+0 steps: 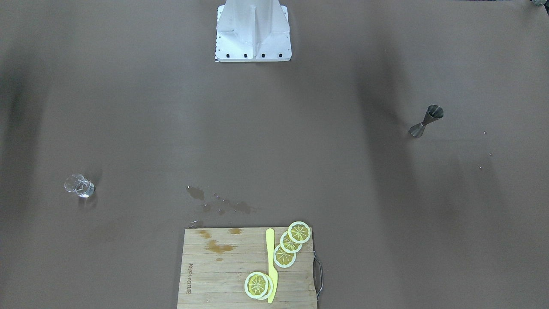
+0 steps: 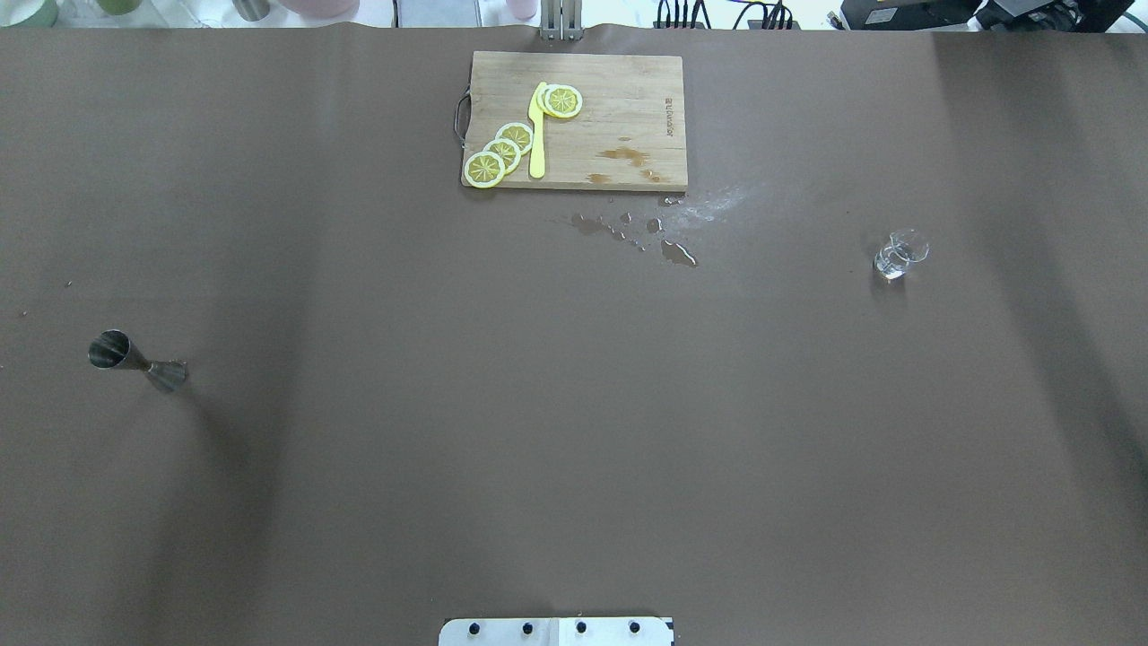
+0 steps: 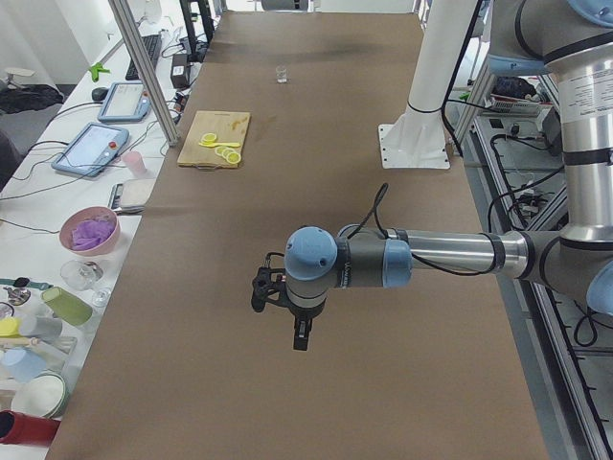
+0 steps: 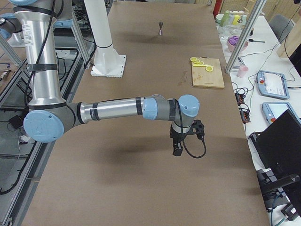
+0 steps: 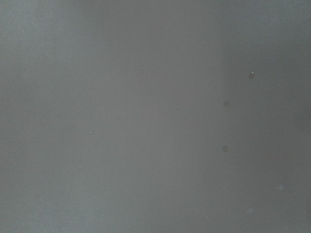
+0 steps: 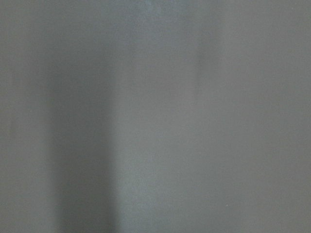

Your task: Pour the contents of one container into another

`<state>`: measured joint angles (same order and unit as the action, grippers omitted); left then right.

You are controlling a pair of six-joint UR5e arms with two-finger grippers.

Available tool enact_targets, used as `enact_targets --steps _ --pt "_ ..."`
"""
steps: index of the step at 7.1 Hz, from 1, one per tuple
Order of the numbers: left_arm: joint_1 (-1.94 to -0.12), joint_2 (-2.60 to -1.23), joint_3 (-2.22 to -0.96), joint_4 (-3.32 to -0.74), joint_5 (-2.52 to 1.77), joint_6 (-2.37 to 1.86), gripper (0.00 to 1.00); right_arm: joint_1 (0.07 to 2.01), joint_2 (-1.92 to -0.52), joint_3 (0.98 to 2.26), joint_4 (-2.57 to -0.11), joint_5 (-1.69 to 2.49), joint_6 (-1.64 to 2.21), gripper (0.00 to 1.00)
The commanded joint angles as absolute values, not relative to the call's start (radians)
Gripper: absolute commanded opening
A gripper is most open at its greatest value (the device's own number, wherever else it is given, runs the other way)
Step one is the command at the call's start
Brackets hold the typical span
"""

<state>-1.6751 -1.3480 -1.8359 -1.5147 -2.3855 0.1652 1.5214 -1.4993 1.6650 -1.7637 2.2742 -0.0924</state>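
A steel hourglass-shaped jigger (image 2: 134, 356) stands on the brown table at my left side, also visible as a jigger (image 1: 426, 121) in the front view. A small clear glass (image 2: 900, 254) stands at my right side, far from the jigger. My left gripper (image 3: 300, 340) hangs above bare table at the near end of the left side view, pointing down. My right gripper (image 4: 178, 150) hangs the same way in the right side view. Neither appears in the overhead or front view, so I cannot tell whether they are open or shut. Both wrist views hold only table surface.
A wooden cutting board (image 2: 628, 117) at the table's far middle carries several lemon slices (image 2: 504, 151) and a yellow knife (image 2: 537, 135). Spilled liquid (image 2: 677, 253) spots the table just in front of the board. The white robot base (image 1: 253, 32) stands at my edge.
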Motion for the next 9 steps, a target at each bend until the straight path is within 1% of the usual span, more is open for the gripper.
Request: enact_targets --steps 1,4,6,9 --pt "-1.678 -1.338 -1.826 -1.516 -2.382 0.167 0.98 1.522 -1.477 1.67 -1.764 2.273 -0.092 1.0" --pt "-1.675 -1.325 -1.812 -1.519 -2.379 0.167 0.98 1.525 -1.477 1.673 -1.766 2.272 -0.09 1.0" --pt "-1.684 -1.322 -1.815 -1.517 -2.384 0.166 0.98 1.523 -1.465 1.62 -1.755 2.247 -0.091 1.0" --pt "-1.683 -1.328 -1.807 -1.516 -2.387 0.164 0.98 1.523 -1.48 1.626 -1.674 2.221 -0.092 1.0"
